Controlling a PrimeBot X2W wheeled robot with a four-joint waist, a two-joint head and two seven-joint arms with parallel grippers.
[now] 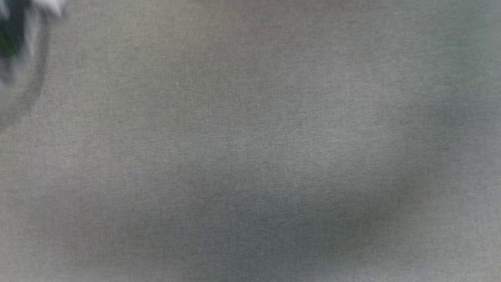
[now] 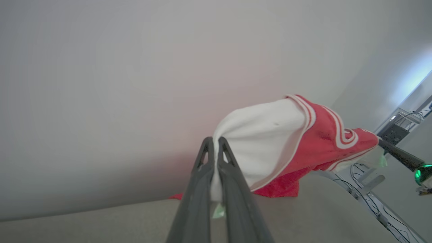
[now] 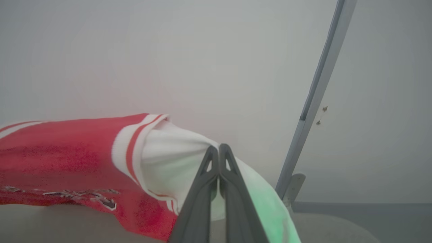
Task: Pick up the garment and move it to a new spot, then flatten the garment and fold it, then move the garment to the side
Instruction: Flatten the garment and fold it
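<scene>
The garment (image 2: pixel 320 145) is a red jersey with white sleeves and striped trim. It hangs stretched between both grippers above the grey table (image 2: pixel 101 226), and its lower red edge is clear of the tabletop. My left gripper (image 2: pixel 214 143) is shut on one white sleeve. My right gripper (image 3: pixel 219 150) is shut on the other white sleeve, with the garment (image 3: pixel 67 148) running off to the left and part of its lettering showing low down. In the left wrist view the right gripper (image 2: pixel 380 143) holds the far end of the jersey.
The head view looks down on blurred grey table cloth (image 1: pixel 250 141), with a blurred pale and dark shape with a green spot (image 1: pixel 19 35) in the top left corner. A slanted grey pole (image 3: pixel 314 101) stands right of the right gripper. Cables (image 2: pixel 371 199) hang beyond the table's edge.
</scene>
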